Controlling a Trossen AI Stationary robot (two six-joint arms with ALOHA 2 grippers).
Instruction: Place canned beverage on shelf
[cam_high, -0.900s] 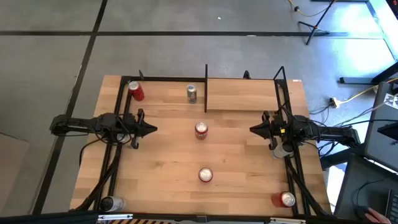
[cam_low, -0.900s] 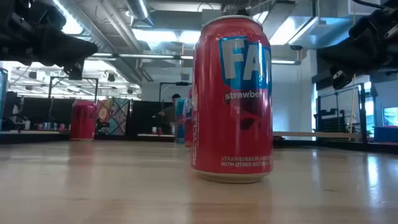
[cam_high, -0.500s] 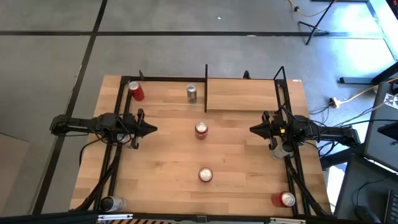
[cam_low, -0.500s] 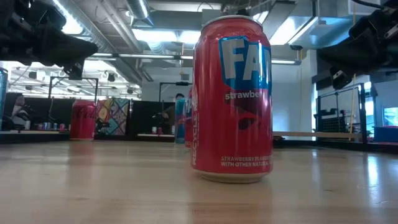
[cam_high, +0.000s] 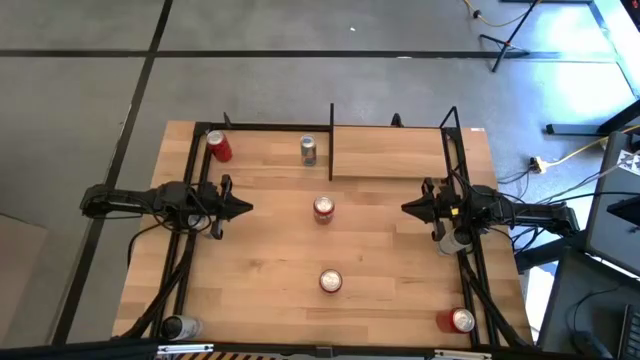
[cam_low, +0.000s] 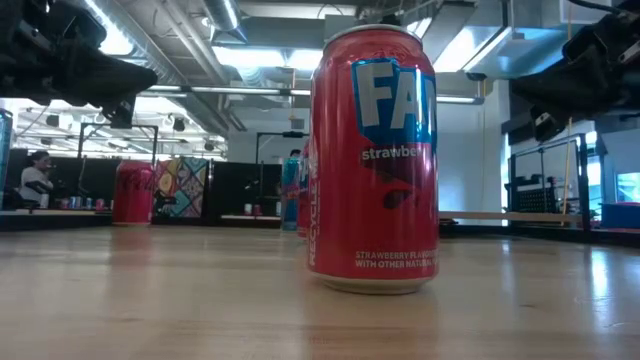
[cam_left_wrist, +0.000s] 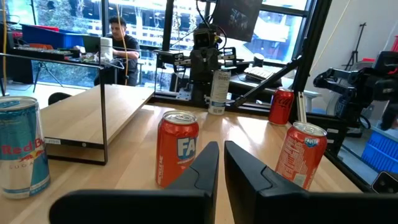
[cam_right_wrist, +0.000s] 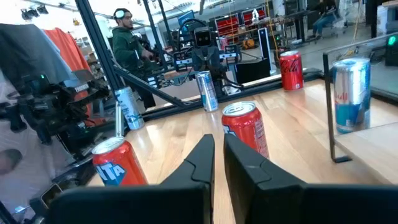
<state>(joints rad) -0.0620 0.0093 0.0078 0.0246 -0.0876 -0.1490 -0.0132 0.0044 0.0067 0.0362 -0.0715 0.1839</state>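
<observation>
Nothing on the desk (cam_high: 260, 250) has moved since the earlier frames; both arms and all cans lie exactly as before. The only change is in the room behind: in the low view a person (cam_low: 38, 178) now sits at far left, and the figure seen earlier near the blue can is gone.

The left gripper (cam_high: 243, 208) hovers over the desk's left edge region, fingers pressed nearly together and holding nothing, pointing toward the middle. The right gripper (cam_high: 408, 208) mirrors it from the right edge, fingers likewise almost touching and empty.

The shelf (cam_high: 388, 150) stands at the desk's far edge, right of centre, with nothing on its board. A red strawberry can (cam_high: 323, 208) stands upright at the desk's centre, between the two grippers and apart from both. A second red can (cam_high: 330, 281) stands nearer the front edge. A silver-blue can (cam_high: 308, 149) stands at the far edge, just beside the shelf's left post. A red cola can (cam_high: 219, 146) sits near the far left corner. Another red can (cam_high: 461, 320) is at the front right corner, and a silver can (cam_high: 181, 326) at the front left corner.
</observation>
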